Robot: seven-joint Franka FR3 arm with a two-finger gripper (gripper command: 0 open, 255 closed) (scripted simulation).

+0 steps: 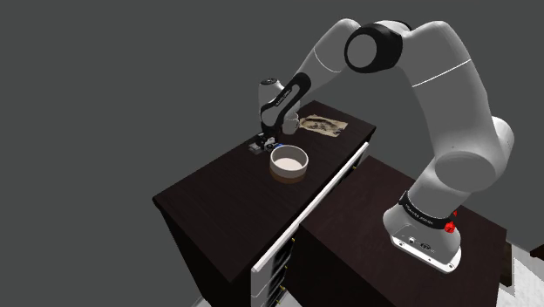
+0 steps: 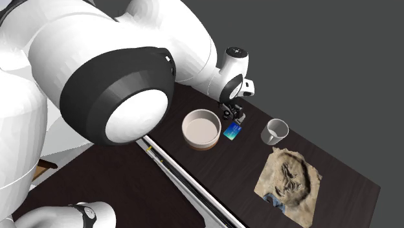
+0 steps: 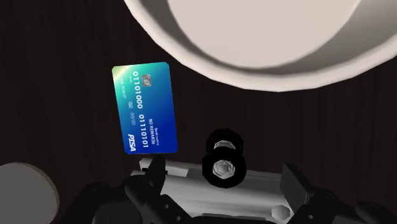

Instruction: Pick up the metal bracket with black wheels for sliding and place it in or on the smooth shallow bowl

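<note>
Black fingers (image 3: 150,181) of the gripper (image 3: 222,170) come in closest to the wrist camera. They stand apart, one at each end of the metal bracket (image 3: 191,180), and no squeeze on it shows. The bracket is a grey bar lying flat on the dark tabletop (image 3: 57,76). A black wheel (image 3: 223,167) with a hex nut at its hub sits between the fingers. Just beyond the bracket lies a blue bank card (image 3: 145,108), flat on the wood with its printed face up. Past the card is the pale, smooth bowl (image 3: 254,44), upright.

In the shoulder view the gripper (image 1: 261,142) is down at the tabletop (image 1: 209,201), a little above the middle of the frame. The bracket (image 1: 255,149) is a small grey shape under it. The bowl (image 1: 289,162) stands just to the lower right of it, apart from the bracket. The white arm (image 1: 453,105) arches in from its stand (image 1: 427,235) at the lower right.

The second exterior view puts the gripper (image 2: 233,115) right of centre in the upper half, the bowl (image 2: 201,128) to its lower left and the card (image 2: 232,131) directly below it. A grey mug (image 2: 275,131) stands upright to the right. A crumpled tan sheet (image 2: 289,181) lies at the lower right.
</note>
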